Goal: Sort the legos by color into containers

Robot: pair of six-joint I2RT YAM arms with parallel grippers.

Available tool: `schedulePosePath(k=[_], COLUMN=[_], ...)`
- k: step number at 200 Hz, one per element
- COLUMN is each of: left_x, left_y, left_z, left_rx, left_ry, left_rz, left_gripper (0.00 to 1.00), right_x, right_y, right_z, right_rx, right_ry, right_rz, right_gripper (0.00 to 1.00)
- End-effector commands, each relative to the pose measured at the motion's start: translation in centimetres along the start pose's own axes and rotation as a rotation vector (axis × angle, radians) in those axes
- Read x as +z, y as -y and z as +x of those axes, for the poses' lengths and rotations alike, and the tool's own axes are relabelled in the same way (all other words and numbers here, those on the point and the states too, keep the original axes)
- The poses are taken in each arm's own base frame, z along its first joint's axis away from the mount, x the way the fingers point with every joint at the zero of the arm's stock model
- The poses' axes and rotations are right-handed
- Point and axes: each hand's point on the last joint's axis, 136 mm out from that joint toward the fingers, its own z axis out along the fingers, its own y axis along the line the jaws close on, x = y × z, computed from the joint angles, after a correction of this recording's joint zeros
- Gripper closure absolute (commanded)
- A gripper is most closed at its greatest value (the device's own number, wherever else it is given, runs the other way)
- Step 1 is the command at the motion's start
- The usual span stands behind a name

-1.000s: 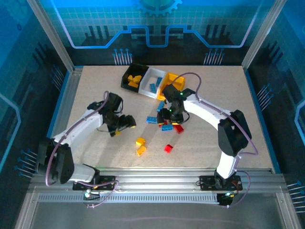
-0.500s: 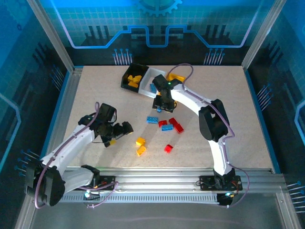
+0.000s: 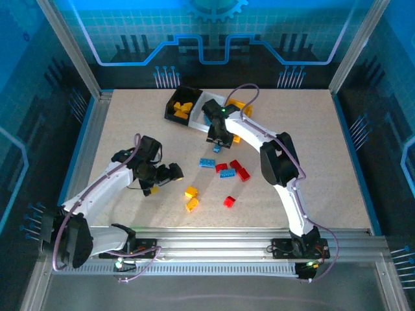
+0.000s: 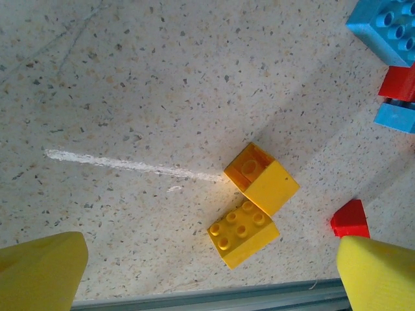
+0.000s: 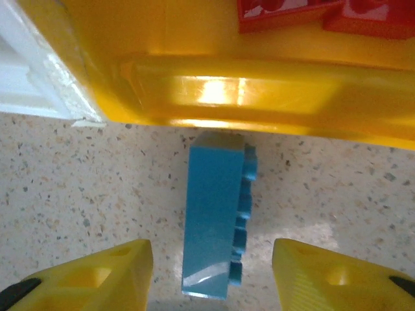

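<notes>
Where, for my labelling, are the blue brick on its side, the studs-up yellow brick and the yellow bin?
blue brick [image 5: 211,214], right wrist view, smooth side face
studs-up yellow brick [image 4: 241,230], left wrist view, studded top
yellow bin [image 5: 259,91], right wrist view, outer wall

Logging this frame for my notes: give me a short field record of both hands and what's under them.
left hand: open, above two yellow bricks on table
right hand: open, straddling blue brick, not touching
blue brick: on its side, at foot of yellow bin wall
yellow bin: holds red bricks
</notes>
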Motion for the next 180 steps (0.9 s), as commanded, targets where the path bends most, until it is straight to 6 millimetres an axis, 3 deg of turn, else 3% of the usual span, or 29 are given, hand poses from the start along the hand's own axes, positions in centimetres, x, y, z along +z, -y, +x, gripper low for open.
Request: schedulePosePath(k=[1, 55, 98, 102, 147, 163, 180], left_x=[-0.5, -0.3, 0.3, 0.4, 0.5, 0.4, 0.3], left_y=[0.2, 0.0, 0.2, 0.2, 0.5, 0.6, 0.7], left_z=[0.2, 0.0, -0.2, -0.2, -0.1, 0.1, 0.4], left_rx=[0.049, 0.057, 0.054, 0.052, 0.032, 0.032, 0.034], left_ry=[-0.016, -0.028, -0.042, -0.043, -0.041, -0.044, -0.049], left_rz=[-0.013, -0.013, -0.005, -0.003, 0.022, 0.037, 0.050], left_gripper=[0.01, 0.01, 0.01, 0.01, 0.01, 0.01, 0.01], right_x=[1.3, 1.6, -1.3, -2.7, -9.2, -11.4, -12.2], right_y=[0.6, 0.7, -0.8, -1.4, -6.6, -8.0, -8.7], right_z=[0.7, 0.9, 1.0, 1.0, 2.7, 1.7, -0.1], right_rx=[0.034, 0.050, -0.008, -0.014, -0.164, -0.243, -0.289], right_ry=[-0.016, -0.022, -0.002, 0.006, -0.038, 0.021, 0.082], right_rz=[0.063, 0.074, 0.006, -0.029, -0.314, -0.391, -0.405], right_gripper=[0.51, 0.69, 0.81, 0.82, 0.84, 0.84, 0.85])
